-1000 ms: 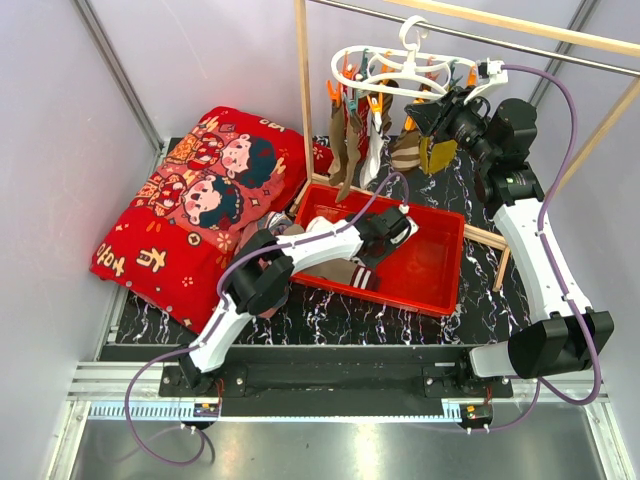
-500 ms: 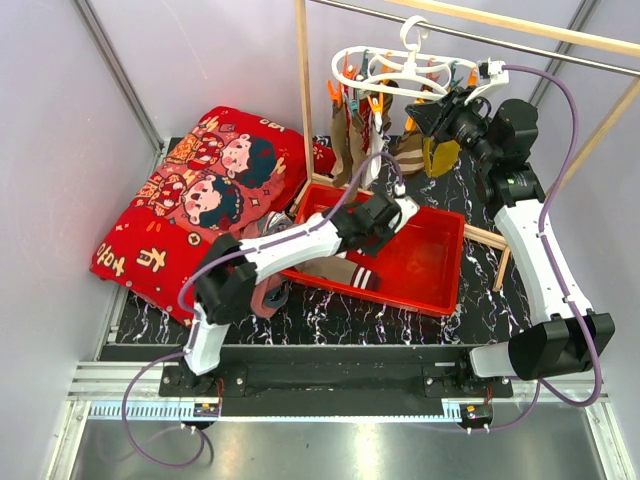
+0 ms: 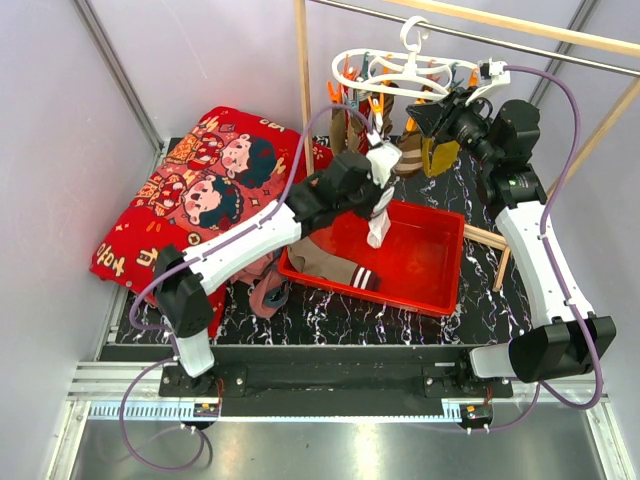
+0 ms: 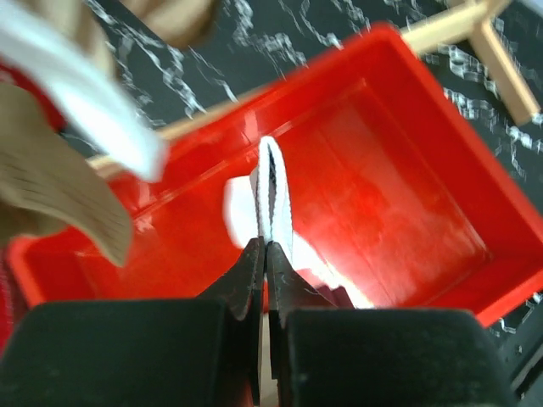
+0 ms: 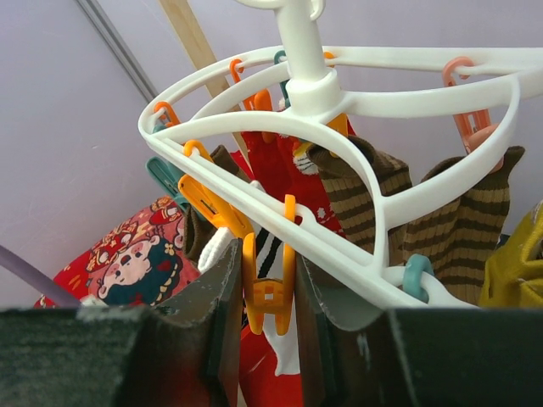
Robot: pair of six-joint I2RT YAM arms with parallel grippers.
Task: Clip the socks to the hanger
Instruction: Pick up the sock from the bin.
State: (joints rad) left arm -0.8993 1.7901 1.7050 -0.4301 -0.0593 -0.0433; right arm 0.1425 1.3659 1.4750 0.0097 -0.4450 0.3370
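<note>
The left claw (image 4: 263,254) is shut tight on a white sock (image 4: 271,182). It holds the sock by the top, and the sock hangs down over the red tray (image 4: 382,195). From the top view, the sock is lifted up but still well below the hanger (image 5: 316,85), and no peg has it yet.

The right claw (image 5: 267,259) is up at the hanger. Its two fingers sit on each side of a yellow peg (image 5: 266,305) and press on it. I think it is squeezing the peg so the sock can go in. I cannot tell if the peg's mouth is open.

Some of the job is done. A few brown socks (image 5: 361,191) with stripy tops already hang from pegs on the ring. Some is left. The white sock needs to go into the peg. One more brown sock (image 3: 335,265) lies in the tray on the counter (image 3: 480,310), and it needs a peg too. Most pegs on the ring already hold socks.
</note>
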